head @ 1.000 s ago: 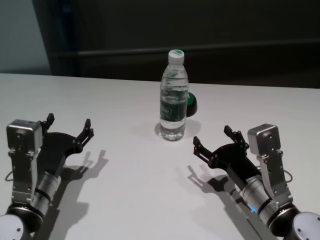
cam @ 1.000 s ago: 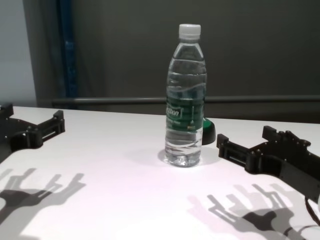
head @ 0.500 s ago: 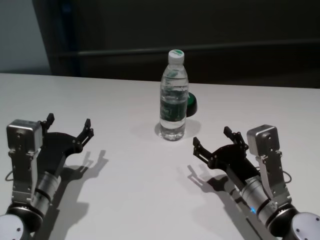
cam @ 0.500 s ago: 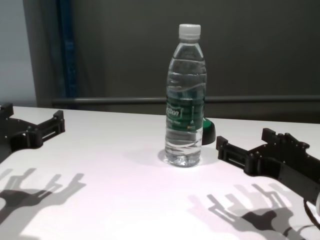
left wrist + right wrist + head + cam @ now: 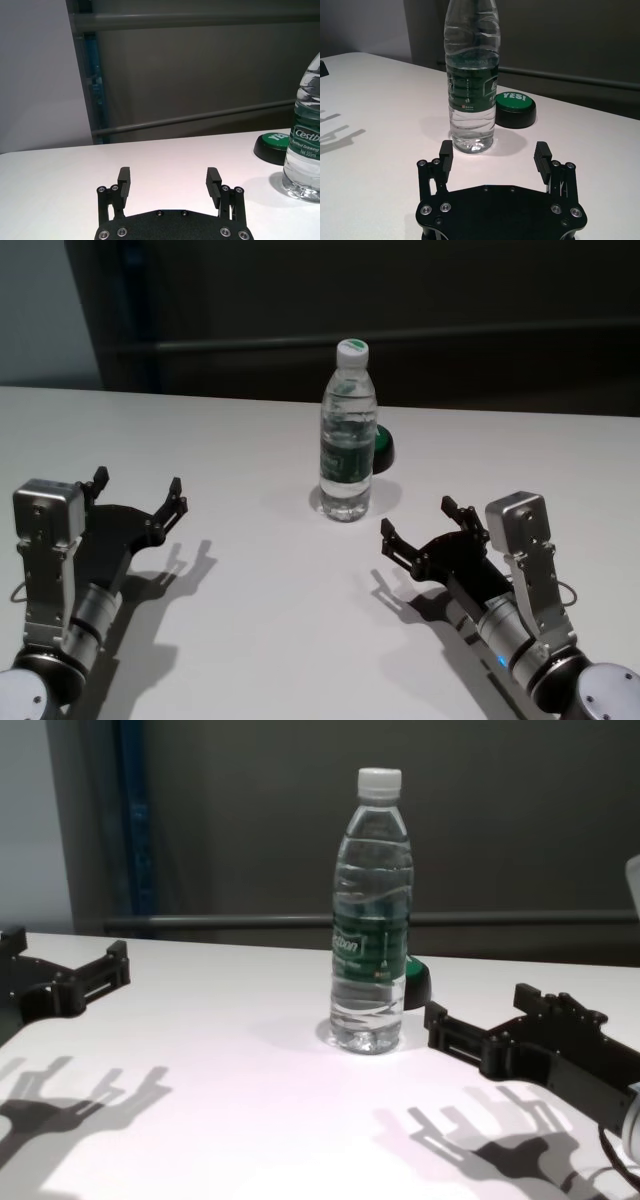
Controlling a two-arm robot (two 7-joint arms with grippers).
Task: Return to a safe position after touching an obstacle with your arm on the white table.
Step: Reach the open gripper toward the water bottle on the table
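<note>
The obstacle, a clear water bottle [image 5: 347,440] with a white cap and a dark green label, stands upright at the middle of the white table [image 5: 250,620]. My right gripper [image 5: 416,517] hovers low over the table, just right of and nearer than the bottle. It is open and empty. In the right wrist view the bottle [image 5: 471,85] stands a short gap beyond the right gripper [image 5: 494,147], toward one finger. My left gripper [image 5: 138,479] rests open and empty at the far left, well away from the bottle [image 5: 305,145].
A low black-and-green round button [image 5: 384,448] sits right behind the bottle, marked "YES!" in the right wrist view [image 5: 516,107]. A dark wall with a horizontal rail runs behind the table's far edge. Bare white tabletop spreads between and in front of both arms.
My right gripper has slid slightly to the left, its near fingertip ending a little closer to the bottle's base. The left arm and the bottle have not moved.
</note>
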